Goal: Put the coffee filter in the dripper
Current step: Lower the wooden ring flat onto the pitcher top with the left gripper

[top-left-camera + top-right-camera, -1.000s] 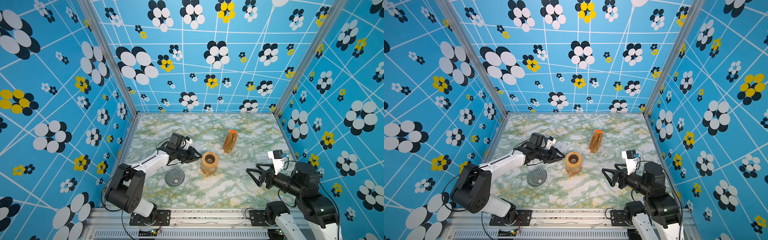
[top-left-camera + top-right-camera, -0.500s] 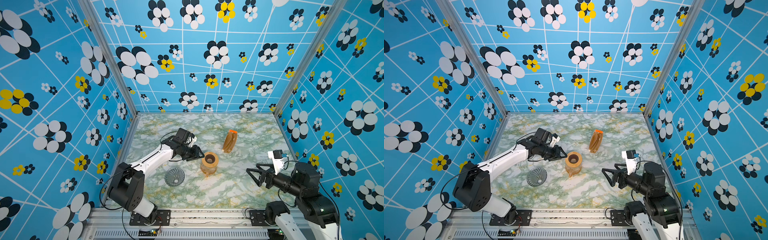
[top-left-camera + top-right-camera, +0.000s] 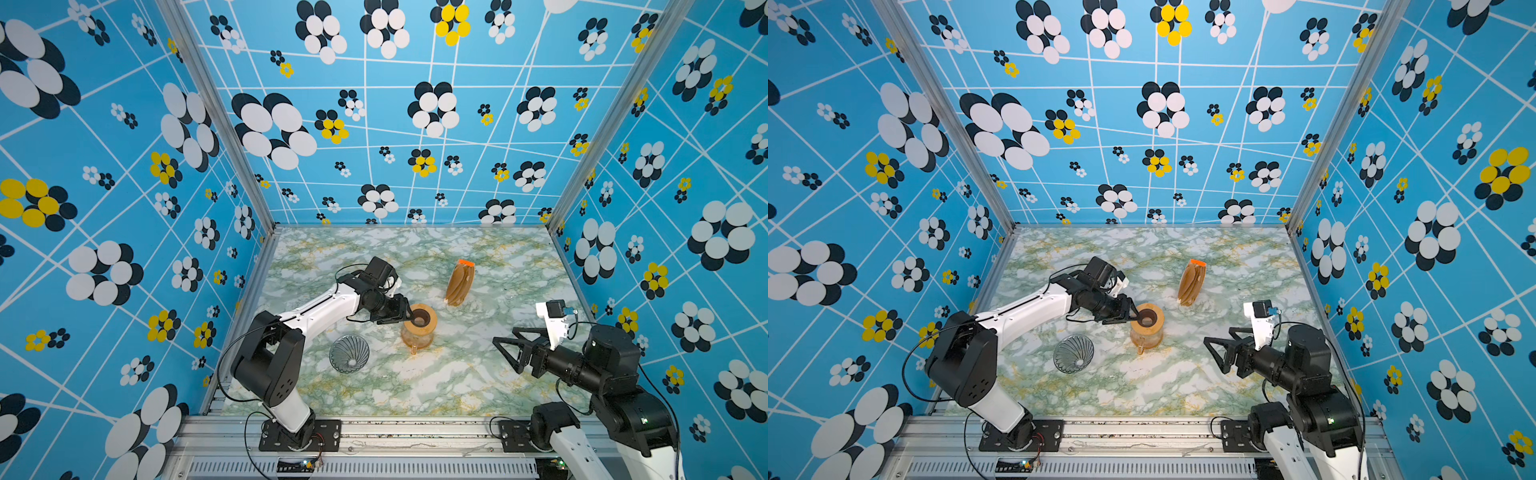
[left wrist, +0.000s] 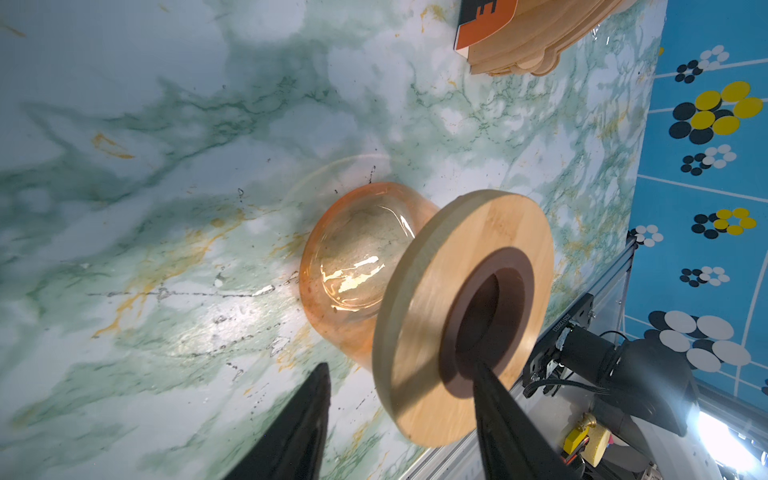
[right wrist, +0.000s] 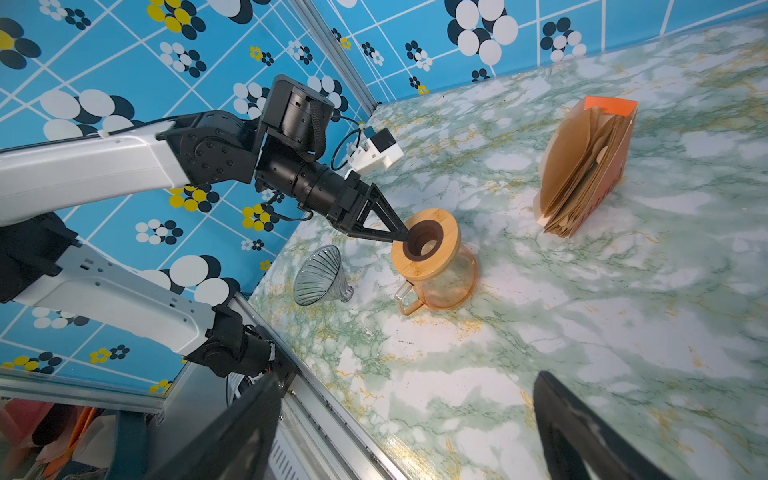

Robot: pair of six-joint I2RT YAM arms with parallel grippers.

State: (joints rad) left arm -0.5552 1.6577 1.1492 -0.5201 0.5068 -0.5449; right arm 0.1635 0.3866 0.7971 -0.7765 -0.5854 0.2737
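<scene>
Left wrist view shows the left gripper (image 4: 399, 368) with its jaws apart, straddling the rim of the wooden ring (image 4: 432, 299) that sits on the amber carafe (image 4: 353, 257); one finger reaches into the ring's dark centre, the other stands outside the rim and looks clear of the wood, so nothing is pinched. The right gripper (image 3: 505, 355) hangs spread wide and empty over the front right of the table (image 3: 457, 386).

The dripper (image 3: 349, 353) rests on the marble just beside the carafe, apparently upright with its wide mouth up, though the clear glass makes that hard to judge. No single coffee filter lies apart; I take it to be among the stack of filters (image 3: 459, 282) standing upright behind the carafe.

Risks, as I judge them: the finger inside the ring could drag it off or tip the carafe when the arm pulls away; the upright dripper may tip under a touch; thin paper may come out several sheets at once, or the stack may topple.
</scene>
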